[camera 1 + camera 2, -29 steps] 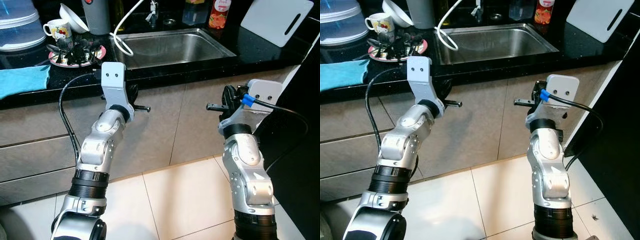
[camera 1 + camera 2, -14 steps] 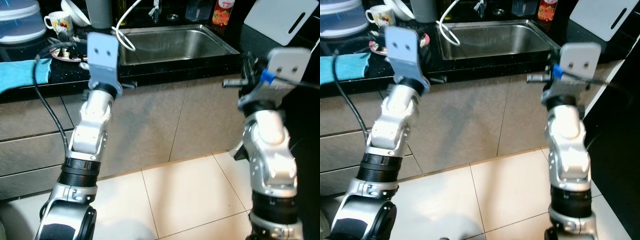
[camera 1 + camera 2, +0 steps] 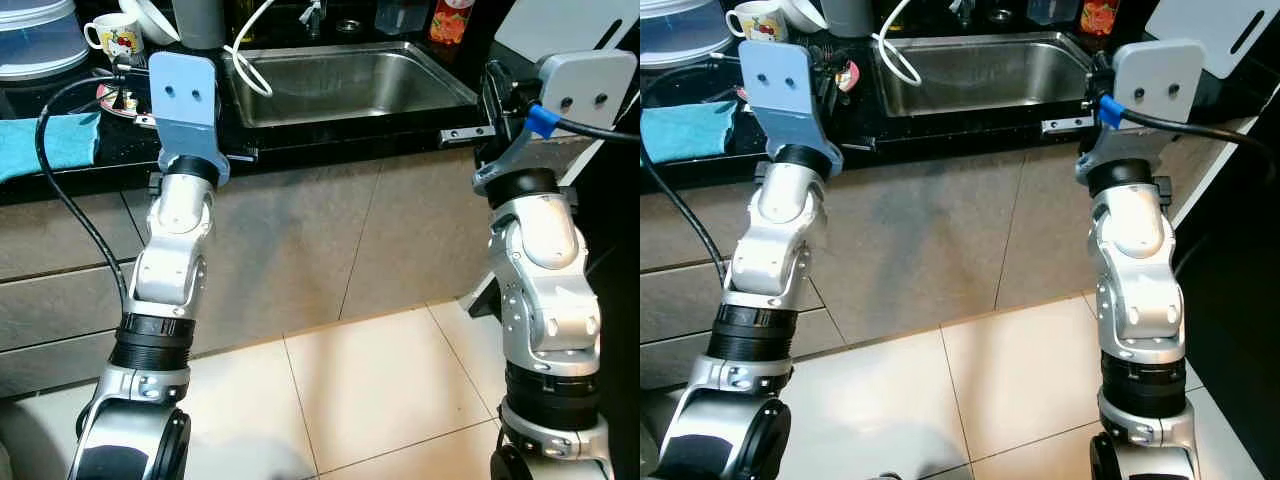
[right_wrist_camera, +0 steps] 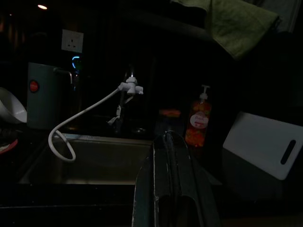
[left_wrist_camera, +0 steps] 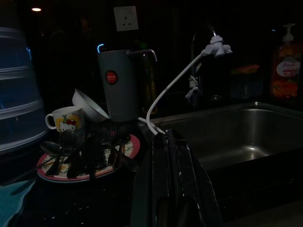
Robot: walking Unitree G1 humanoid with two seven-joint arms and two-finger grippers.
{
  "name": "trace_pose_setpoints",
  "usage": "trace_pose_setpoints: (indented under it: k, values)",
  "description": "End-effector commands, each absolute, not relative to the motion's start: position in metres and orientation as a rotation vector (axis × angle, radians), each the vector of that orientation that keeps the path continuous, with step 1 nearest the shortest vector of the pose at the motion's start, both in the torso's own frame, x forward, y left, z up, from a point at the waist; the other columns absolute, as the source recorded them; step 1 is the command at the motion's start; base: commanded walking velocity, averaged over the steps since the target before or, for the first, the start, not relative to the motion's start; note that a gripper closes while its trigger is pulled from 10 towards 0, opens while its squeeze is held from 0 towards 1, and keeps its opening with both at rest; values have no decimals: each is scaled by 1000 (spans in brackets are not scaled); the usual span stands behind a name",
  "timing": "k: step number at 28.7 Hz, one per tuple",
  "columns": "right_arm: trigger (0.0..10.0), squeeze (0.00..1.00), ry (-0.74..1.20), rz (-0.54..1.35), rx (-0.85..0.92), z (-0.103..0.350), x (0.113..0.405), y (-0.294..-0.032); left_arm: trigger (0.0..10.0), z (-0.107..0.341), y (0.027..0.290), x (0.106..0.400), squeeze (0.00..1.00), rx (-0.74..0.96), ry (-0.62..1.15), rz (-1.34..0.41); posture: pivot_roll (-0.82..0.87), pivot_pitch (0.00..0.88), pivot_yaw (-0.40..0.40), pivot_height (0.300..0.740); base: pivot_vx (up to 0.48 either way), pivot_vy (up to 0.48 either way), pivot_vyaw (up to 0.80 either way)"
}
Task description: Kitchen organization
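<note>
Both claws closed, empty: left claw (image 5: pixel 171 142) & right claw (image 4: pixel 166 139) raised at bench (image 3: pixel 350 140) edge, facing sink (image 3: pixel 350 85).

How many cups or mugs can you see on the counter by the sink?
1. A white cartoon-print mug stands at the counter's back, left of the sink; a tall grey water filter stands just right of it, behind the plate of utensils. Others may be hidden.

Both pincers before the sink (image 3: pixel 980 70)
</note>
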State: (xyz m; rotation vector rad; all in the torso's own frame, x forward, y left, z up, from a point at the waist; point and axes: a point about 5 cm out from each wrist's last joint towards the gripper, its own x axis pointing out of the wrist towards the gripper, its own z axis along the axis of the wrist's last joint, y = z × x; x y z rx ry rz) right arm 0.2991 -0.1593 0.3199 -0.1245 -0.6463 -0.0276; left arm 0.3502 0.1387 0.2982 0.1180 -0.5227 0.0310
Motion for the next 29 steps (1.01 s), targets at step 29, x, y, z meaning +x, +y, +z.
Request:
trace_pose_setpoints:
  k: [29]
  values:
    - [10000, 0, -589, -62, -91, 304, 303, -167, 10000, 301, 134, 353, 0, 130, -540, 17, 35, 78, -5, 740, 466, 0, 0]
